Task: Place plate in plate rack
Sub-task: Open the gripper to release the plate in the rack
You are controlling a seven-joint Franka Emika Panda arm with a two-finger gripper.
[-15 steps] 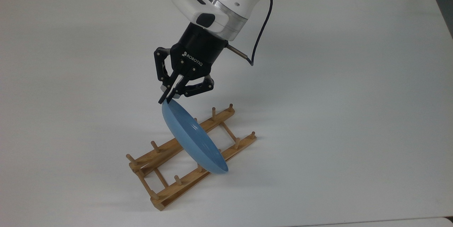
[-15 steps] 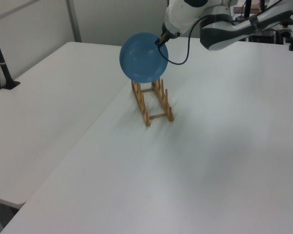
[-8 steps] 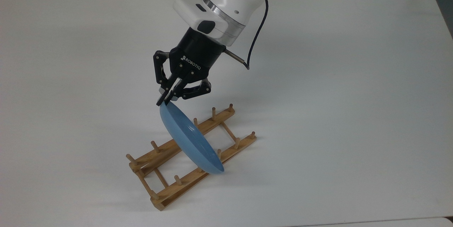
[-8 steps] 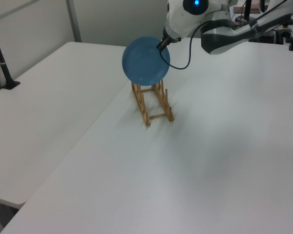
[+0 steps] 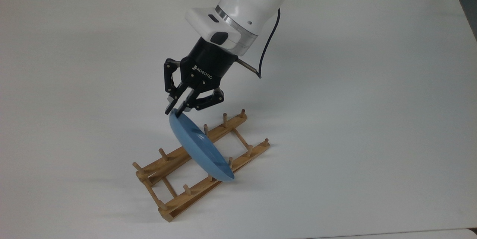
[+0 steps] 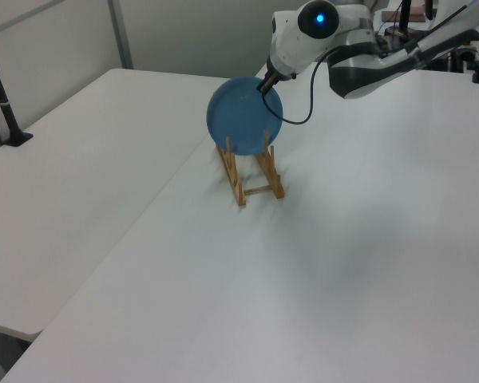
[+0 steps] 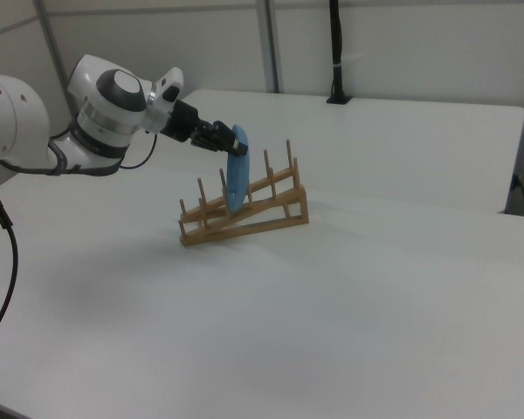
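I see the gripper (image 5: pixel 174 112), jaws opening around the plate (image 5: pixel 199 147) rim (plate on edge), lowered between pegs of the plate rack (image 5: pixel 175 201) on the white bench (image 5: pixel 372 120).

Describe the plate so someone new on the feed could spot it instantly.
Start at the white table and find the light-brown wooden pegged rack lying on it. Standing on edge among its pegs is the round, glossy light-blue plate, its top rim between the opening fingers of the black two-finger gripper; it is the one blue thing there.
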